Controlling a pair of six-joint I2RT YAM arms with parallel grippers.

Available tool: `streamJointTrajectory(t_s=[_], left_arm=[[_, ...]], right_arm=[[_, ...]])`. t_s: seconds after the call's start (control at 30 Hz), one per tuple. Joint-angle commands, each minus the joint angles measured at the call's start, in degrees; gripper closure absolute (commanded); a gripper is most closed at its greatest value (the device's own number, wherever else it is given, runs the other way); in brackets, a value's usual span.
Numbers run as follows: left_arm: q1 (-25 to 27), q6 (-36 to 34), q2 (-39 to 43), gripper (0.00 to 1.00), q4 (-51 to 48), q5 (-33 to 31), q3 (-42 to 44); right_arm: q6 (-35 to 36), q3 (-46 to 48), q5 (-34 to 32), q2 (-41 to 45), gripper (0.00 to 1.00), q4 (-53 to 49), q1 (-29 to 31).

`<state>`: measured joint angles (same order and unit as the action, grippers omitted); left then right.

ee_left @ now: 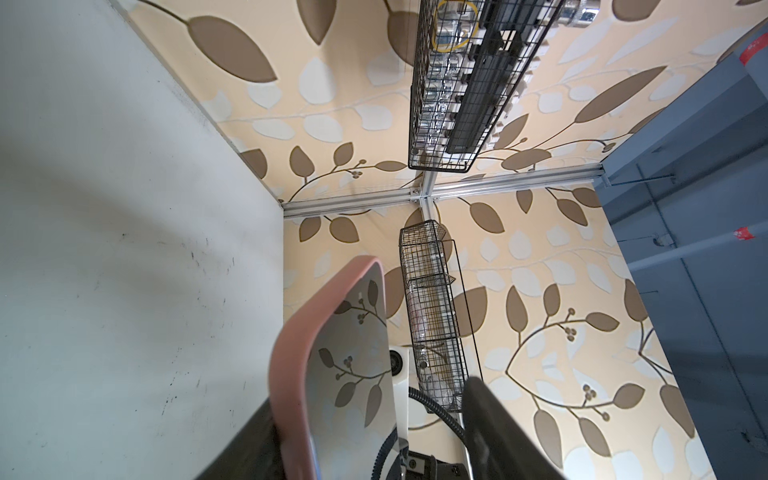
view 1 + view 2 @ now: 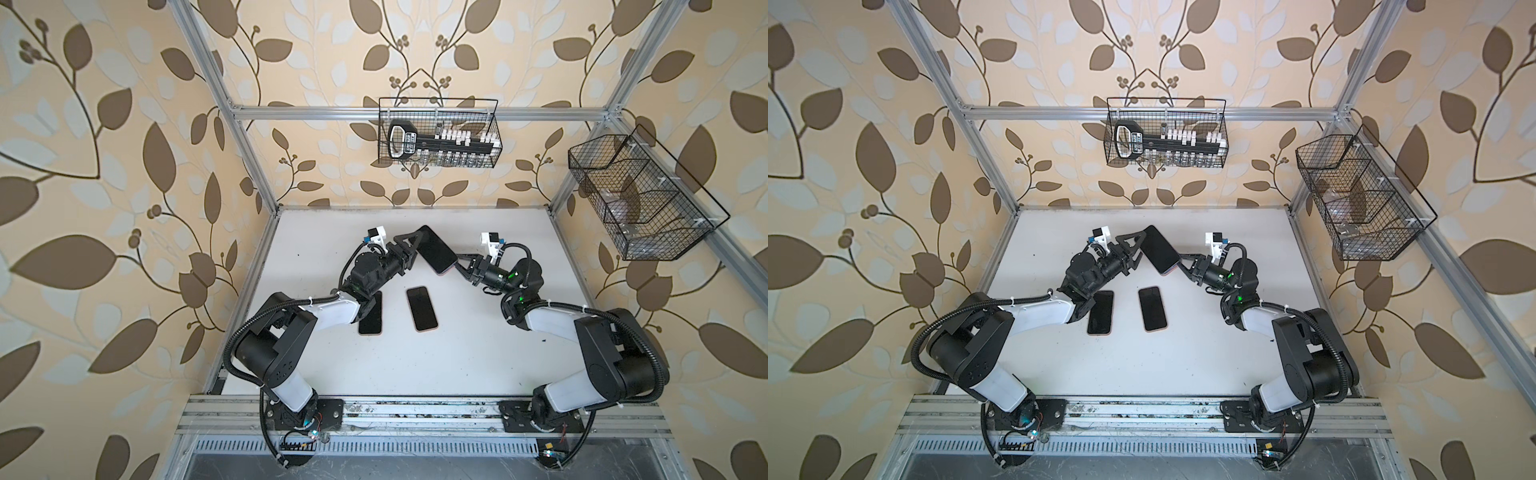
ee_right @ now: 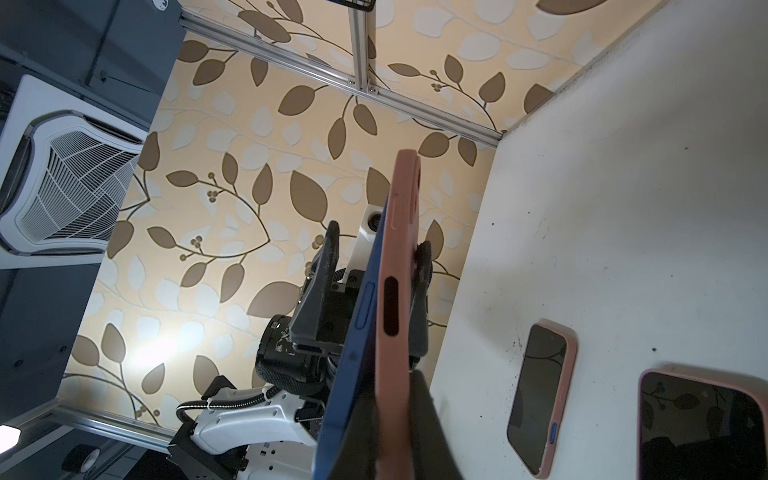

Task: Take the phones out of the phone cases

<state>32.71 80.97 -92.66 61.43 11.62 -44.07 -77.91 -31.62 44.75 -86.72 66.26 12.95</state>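
A dark-screened phone (image 2: 434, 249) (image 2: 1158, 249) in a pink phone case is held tilted above the white table in both top views. My right gripper (image 2: 457, 264) (image 2: 1181, 262) grips its lower right end. In the right wrist view the blue phone edge (image 3: 357, 353) stands off the pink case (image 3: 399, 291); my right gripper (image 3: 392, 428) is shut on the case, one finger between phone and case. My left gripper (image 2: 415, 249) (image 1: 365, 407) stands open around the upper left end. One finger is beside the case (image 1: 291, 353), the other clear of the screen.
Two more phones in pink cases lie flat on the table (image 2: 478, 357): one in the middle (image 2: 422, 308) (image 3: 540, 399), one (image 2: 370, 318) (image 3: 702, 428) partly under my left arm. A wire basket (image 2: 438, 133) hangs on the back frame, another (image 2: 640, 195) on the right.
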Motion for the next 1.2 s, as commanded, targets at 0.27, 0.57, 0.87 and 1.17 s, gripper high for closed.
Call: streamJointTrajectory(t_s=[0.27, 0.57, 0.87, 1.17], left_arm=[[0.7, -1.07, 2.22, 0.23, 0.08, 0.95, -0.4], [0.8, -1.1, 4.12, 0.17, -3.65, 1.25, -0.4], [1.74, -3.32, 8.75, 0.11, -13.47, 1.04, -1.28], [6.16, -0.18, 13.66, 0.01, -23.97, -1.43, -3.0]], right_arm=[[-7.11, 1.94, -5.17, -1.2, 1.0, 12.85, -0.38], [-9.1, 2.52, -7.18, -3.23, 1.0, 16.34, -0.41], [-9.14, 2.78, -8.88, -4.63, 1.0, 17.47, -0.42], [-8.58, 3.67, -11.14, -5.34, 1.0, 17.92, -0.4]])
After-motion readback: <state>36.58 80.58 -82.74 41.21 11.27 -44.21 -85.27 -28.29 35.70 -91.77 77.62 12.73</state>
